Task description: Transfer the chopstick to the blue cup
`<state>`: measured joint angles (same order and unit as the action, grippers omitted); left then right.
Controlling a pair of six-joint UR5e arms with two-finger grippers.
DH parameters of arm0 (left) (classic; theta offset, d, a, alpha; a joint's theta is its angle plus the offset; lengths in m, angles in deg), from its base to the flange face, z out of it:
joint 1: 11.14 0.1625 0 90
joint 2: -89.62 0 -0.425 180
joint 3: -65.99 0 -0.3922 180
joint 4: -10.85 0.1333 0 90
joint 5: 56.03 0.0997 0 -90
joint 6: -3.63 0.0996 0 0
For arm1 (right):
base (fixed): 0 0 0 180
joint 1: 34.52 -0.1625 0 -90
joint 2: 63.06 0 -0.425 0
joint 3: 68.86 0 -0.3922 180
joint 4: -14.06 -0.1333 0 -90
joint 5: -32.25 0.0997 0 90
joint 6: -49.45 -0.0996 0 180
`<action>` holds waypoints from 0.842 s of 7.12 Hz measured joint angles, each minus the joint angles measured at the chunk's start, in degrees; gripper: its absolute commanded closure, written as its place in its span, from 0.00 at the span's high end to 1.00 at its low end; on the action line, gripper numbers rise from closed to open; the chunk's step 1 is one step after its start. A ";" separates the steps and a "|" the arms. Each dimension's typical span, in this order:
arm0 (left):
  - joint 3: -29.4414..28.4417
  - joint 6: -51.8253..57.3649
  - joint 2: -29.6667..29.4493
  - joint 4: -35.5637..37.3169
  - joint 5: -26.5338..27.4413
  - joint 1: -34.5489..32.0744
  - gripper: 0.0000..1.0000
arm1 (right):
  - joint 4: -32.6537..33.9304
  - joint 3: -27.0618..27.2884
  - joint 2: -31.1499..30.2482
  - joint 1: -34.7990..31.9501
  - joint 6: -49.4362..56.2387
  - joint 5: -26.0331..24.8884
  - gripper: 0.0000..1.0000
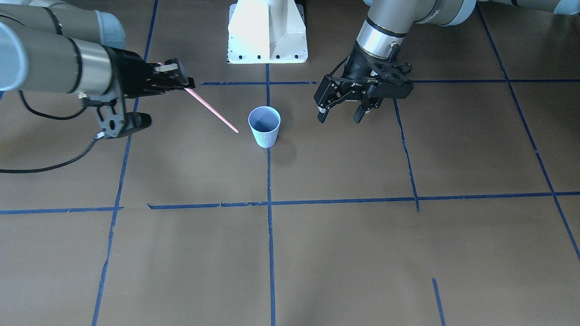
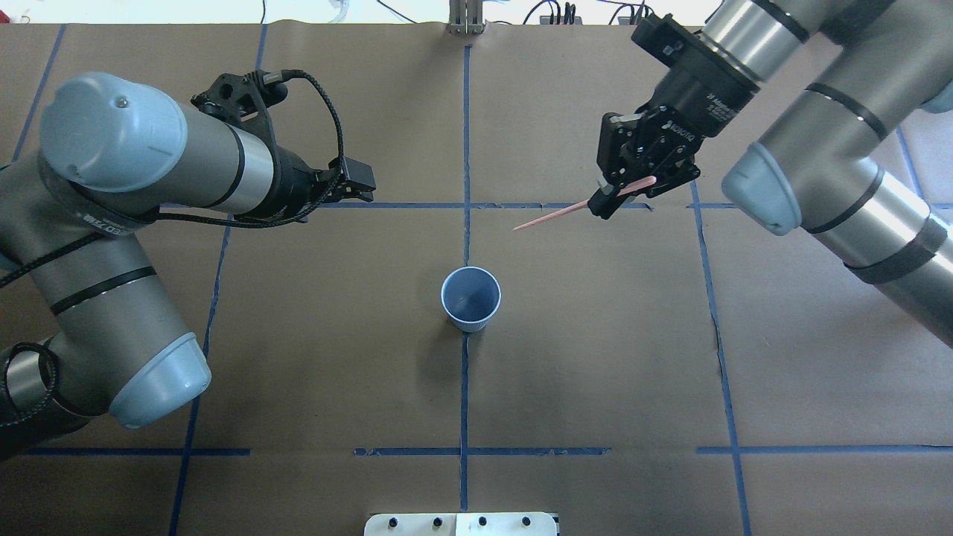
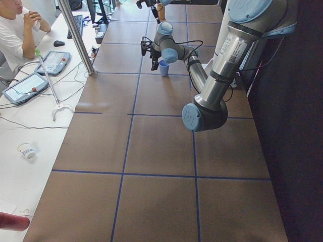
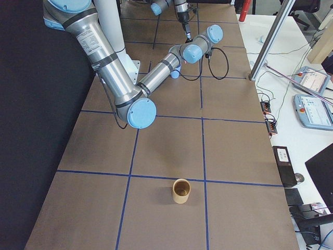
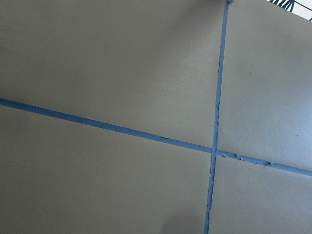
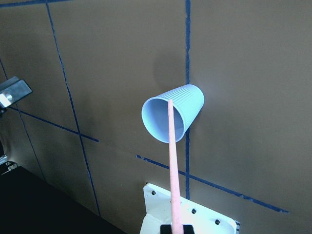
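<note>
My right end effector (image 2: pixel 622 195), at two o'clock from the ribbed blue paper cup (image 2: pixel 447 298), clamps a thin pink chopstick (image 2: pixel 555 217). Its tip hangs at one o'clock, short of the rim. I should centre the tip over the mouth, tilt down, then release. My left end effector (image 1: pixel 340 118) hangs spread, empty.

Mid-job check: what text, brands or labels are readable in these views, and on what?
"ROBOTIQ": on the body of the right claw, overhead view.
Too small to read: white print on the right wrist; the sticker on the left arm.
No text: the cup and the chopstick.
</note>
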<state>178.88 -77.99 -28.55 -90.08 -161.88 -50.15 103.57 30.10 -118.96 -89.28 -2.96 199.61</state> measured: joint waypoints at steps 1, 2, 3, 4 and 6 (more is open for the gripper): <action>-0.02 -0.04 0.08 -0.09 -0.02 -0.01 1.00 | -1.56 -1.13 1.08 1.24 -1.42 -0.12 0.02; -0.06 -0.08 0.11 -0.12 -0.02 -0.02 1.00 | -2.11 -1.80 1.99 2.37 -2.00 -0.17 0.03; -0.12 -0.09 0.13 -0.13 -0.04 -0.02 1.00 | -2.29 -2.07 2.44 3.62 -2.30 -0.21 0.03; -0.20 -0.06 0.13 -0.14 -0.04 -0.01 1.00 | -2.30 -2.35 2.53 5.08 -2.44 -0.43 0.04; -0.43 -0.09 0.13 -0.14 0.01 0.14 1.00 | -2.35 -4.06 2.68 7.54 -2.69 -1.95 0.25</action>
<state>178.45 -78.08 -28.41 -90.22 -161.87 -50.00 101.22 26.04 -116.28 -81.74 -5.66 197.67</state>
